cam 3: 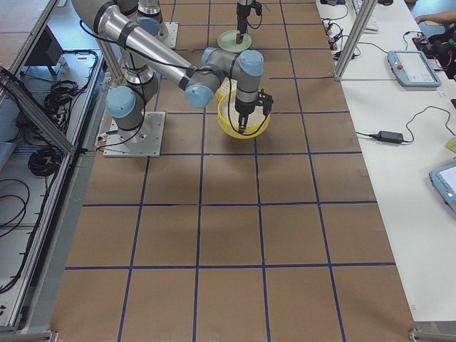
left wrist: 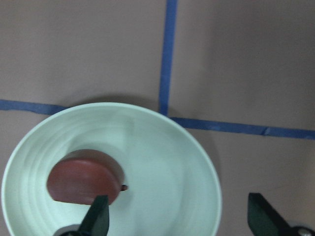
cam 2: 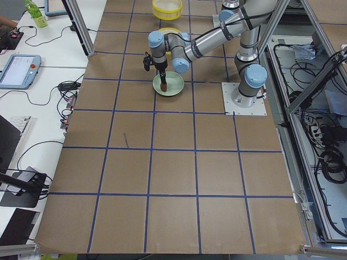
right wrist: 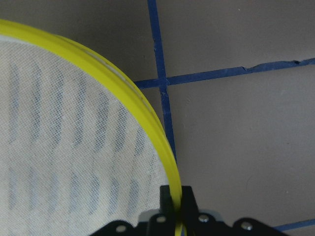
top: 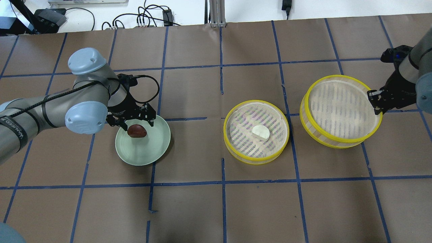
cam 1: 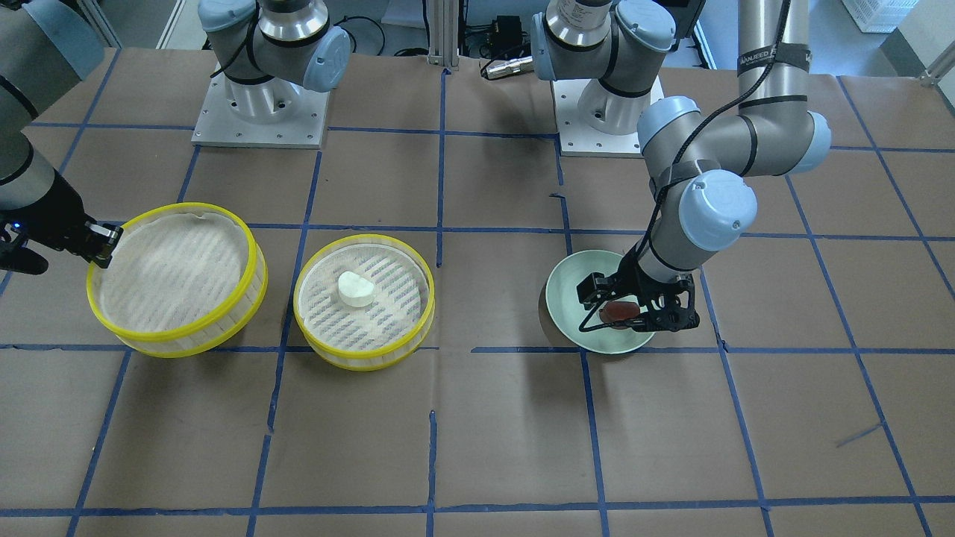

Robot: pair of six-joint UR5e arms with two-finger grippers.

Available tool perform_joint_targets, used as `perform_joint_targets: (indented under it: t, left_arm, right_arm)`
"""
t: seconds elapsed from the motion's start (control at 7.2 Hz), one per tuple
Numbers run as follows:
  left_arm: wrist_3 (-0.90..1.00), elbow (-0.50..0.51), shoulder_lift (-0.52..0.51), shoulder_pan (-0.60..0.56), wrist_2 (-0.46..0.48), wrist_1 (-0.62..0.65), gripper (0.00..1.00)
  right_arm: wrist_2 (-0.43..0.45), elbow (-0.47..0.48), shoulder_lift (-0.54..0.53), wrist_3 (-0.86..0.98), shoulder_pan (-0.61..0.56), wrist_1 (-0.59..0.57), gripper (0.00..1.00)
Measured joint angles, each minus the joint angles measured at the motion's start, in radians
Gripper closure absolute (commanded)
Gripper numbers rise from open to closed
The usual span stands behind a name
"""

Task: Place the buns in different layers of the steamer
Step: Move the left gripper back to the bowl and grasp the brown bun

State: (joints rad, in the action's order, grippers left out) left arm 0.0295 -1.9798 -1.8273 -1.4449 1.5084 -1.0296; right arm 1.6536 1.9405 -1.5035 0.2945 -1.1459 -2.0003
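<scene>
Left jaws spread wide over brown bun (top: 136, 131) on green plate (top: 148, 152), well left of middle tray (top: 233, 154) holding white bun (top: 261, 132) | right jaws clamped on tilted empty tray (top: 337, 108) rim, just right of it | risk: off-centre close skids brown bun; thin rim grip drops tray on counter.

I am getting bright, even light from overhead, the plate (left wrist: 162, 162) casting a soft shadow on the table (left wrist: 246, 64) just ahead of the left gripper (left wrist: 179, 221), its fingertips (left wrist: 98, 219) blurring dark, the steamer layer (right wrist: 59, 147) by the right gripper (right wrist: 177, 201) looking slightly soft.
</scene>
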Motion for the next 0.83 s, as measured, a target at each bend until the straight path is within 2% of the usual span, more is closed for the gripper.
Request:
perform_joint_targets:
  t: [0.56, 0.83]
  left_arm:
    - [0.022, -0.007, -0.020, 0.022, 0.000, 0.019, 0.03]
    - [0.023, -0.003, -0.027, 0.024, 0.000, 0.025, 0.10]
  right_arm:
    - [0.000, 0.000, 0.000, 0.000, 0.000, 0.001, 0.96]
    - [-0.001, 0.000, 0.000, -0.001, 0.000, 0.002, 0.96]
